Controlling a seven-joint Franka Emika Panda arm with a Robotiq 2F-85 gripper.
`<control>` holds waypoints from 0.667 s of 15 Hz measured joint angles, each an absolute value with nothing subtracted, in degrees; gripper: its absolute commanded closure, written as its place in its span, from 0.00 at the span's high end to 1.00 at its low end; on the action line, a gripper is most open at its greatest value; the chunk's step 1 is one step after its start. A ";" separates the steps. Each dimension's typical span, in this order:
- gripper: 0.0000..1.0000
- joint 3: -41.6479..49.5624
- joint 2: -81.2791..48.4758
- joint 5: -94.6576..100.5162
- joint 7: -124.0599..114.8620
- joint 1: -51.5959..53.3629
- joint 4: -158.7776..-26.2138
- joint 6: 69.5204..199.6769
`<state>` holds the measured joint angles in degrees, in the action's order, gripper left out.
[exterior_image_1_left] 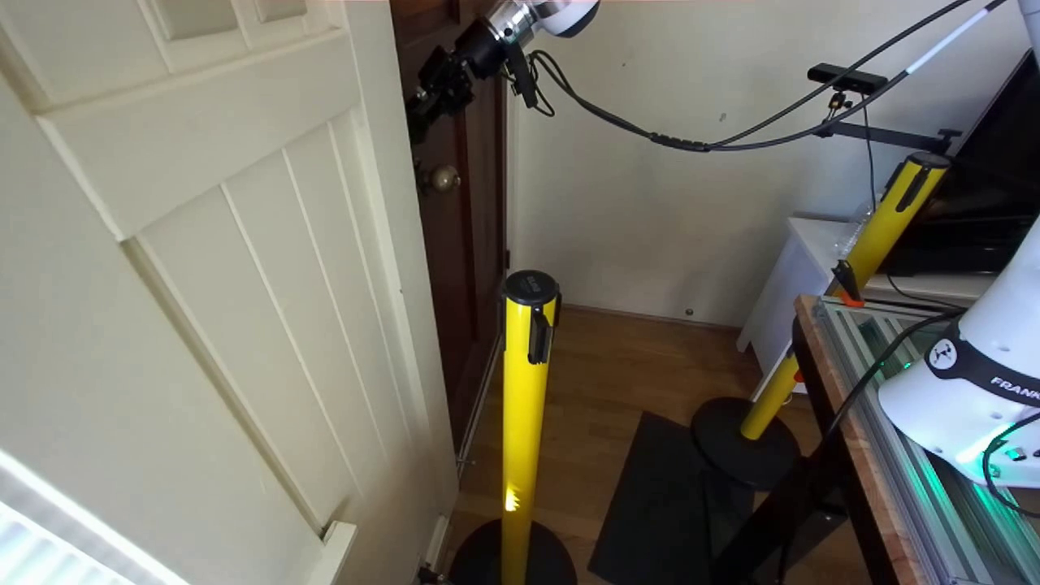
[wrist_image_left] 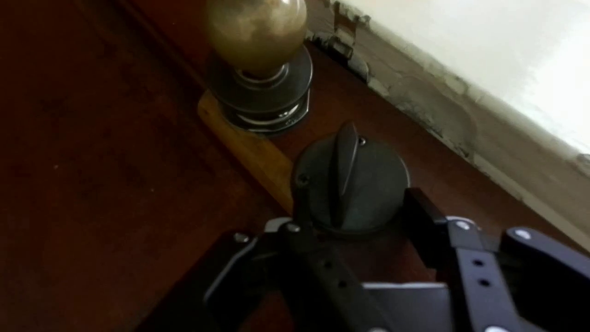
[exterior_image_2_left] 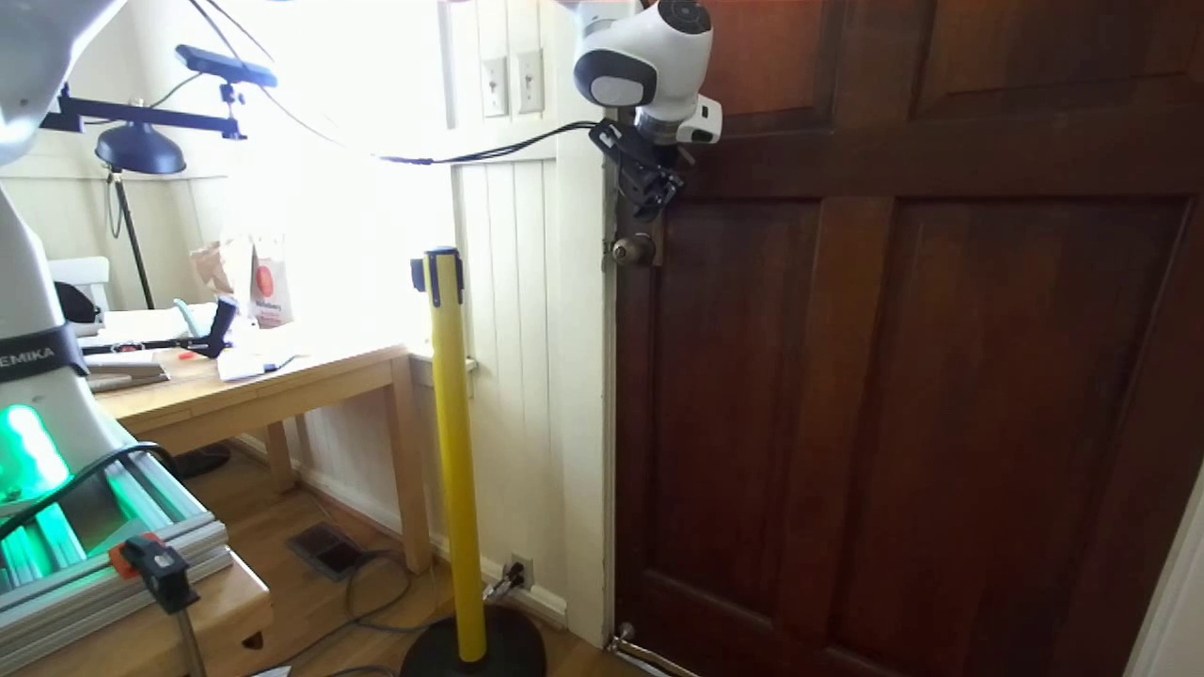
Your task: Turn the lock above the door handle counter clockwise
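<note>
Noted dark, panelled wooden door (exterior_image_2_left: 875, 348). On white arm (exterior_image_1_left: 934, 418), read "FRANK" and "EMIKA" across black band (exterior_image_1_left: 975, 370). Saw jaws parted; mottled, ball-shaped knob (wrist_image_left: 258, 37); just beside it, disc lock (wrist_image_left: 378, 184) with blade-like thumb-turn (wrist_image_left: 346, 161), framed between jaws, contact unclear.

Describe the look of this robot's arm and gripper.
The arm is white and rounded. A black band near its base carries a round logo and white lettering, cut off by the frame. The gripper is black, its angular fingers fitted with silvery screws. Dark cables run to it, one looking whitish along a stretch.
</note>
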<state>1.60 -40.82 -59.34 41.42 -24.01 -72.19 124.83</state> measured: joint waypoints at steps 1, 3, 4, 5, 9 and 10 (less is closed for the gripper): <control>0.35 1.51 -40.83 -59.34 41.57 -24.26 -71.85 124.67; 0.36 1.48 -40.69 -59.34 41.97 -24.61 -71.57 124.28; 0.40 1.47 -40.63 -59.34 42.05 -24.62 -71.57 124.14; 0.41 1.49 -40.59 -59.26 42.05 -24.60 -71.57 124.08; 0.41 1.87 -40.58 -58.01 41.44 -24.23 -71.75 123.97; 0.40 2.00 -40.53 -57.71 40.94 -24.11 -71.74 123.97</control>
